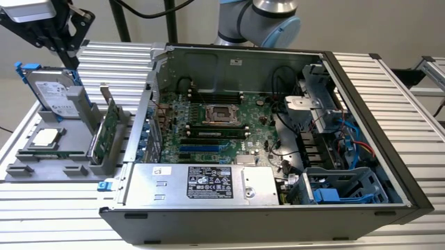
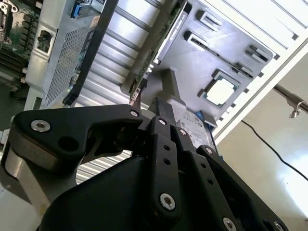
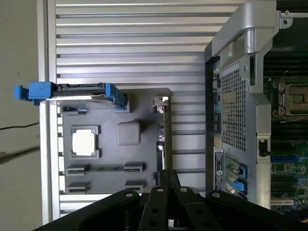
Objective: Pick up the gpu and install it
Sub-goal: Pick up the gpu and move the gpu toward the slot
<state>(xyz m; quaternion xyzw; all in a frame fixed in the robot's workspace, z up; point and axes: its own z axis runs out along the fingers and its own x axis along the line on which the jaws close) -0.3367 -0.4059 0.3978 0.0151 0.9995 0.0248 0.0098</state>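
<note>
Grey moulded tray (image 1: 41,172) at nine o'clock in the exterior view, and there's the gpu (image 1: 110,130). It stands on its long edge in a slot on the side nearest the open computer case (image 1: 361,104), green face out, silver bracket on top, lower edge sunk out of sight. The black gripper (image 1: 68,49) hangs at ten o'clock above the tray, well apart from the card, fingers pressed together on nothing, its body cut off by the frame edge. A hard drive (image 1: 52,96) in a blue frame stands upright below it. The arm (image 1: 268,23) is cropped at twelve o'clock.

In the second wrist view, matte black linkages with bright screws loom close. Beyond the gripper (image 2: 161,108) the gpu (image 2: 163,43) is a thin edge-on sliver, its faces hard to make out.

In the first wrist view, the gpu (image 3: 162,134) is again just a narrow line, between the tray (image 3: 110,159) floor and the case's perforated steel wall. The gripper (image 3: 169,175) tips meet over its near end.
</note>
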